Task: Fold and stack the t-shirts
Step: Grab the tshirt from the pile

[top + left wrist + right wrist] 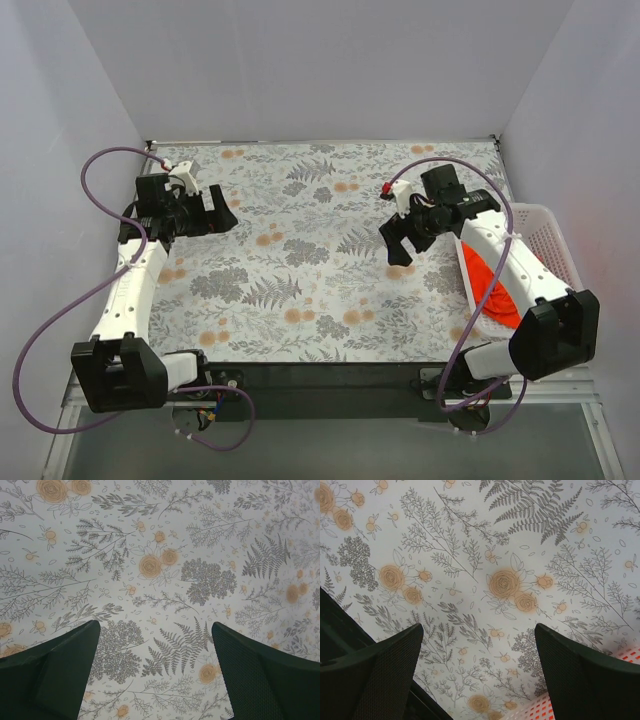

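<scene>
Right gripper (400, 250), open and empty, hangs much nearer than the open left gripper (225, 215) to the red t-shirt (495, 300) lying near-to-far in the basket (560, 230) at the tabletop's (300, 200) right edge.

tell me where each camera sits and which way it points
top external: above and behind the arm bases, looking down on the floral mat, both arms, left gripper, right gripper, and the t-shirt in the basket.
left wrist: on that wrist, facing down at bare mat; only its two open fingers show.
right wrist: on that wrist, facing down at mat; its open fingers show, plus a basket corner, shared with the top view.
</scene>
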Action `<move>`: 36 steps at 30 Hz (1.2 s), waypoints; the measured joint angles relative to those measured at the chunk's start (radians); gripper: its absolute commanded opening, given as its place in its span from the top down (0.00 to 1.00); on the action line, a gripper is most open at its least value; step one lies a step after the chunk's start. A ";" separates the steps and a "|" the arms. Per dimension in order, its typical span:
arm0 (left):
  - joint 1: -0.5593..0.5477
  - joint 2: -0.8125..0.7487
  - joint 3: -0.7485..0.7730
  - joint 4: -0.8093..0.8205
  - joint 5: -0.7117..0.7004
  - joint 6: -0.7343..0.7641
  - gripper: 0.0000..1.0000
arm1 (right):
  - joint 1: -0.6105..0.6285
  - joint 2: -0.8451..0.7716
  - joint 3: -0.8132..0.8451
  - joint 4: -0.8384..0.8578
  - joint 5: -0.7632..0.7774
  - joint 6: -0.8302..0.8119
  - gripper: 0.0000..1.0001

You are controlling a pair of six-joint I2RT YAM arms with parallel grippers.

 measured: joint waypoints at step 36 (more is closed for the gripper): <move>0.000 0.112 0.186 0.039 0.023 0.043 0.06 | -0.819 0.246 -0.204 0.138 0.249 -0.195 0.03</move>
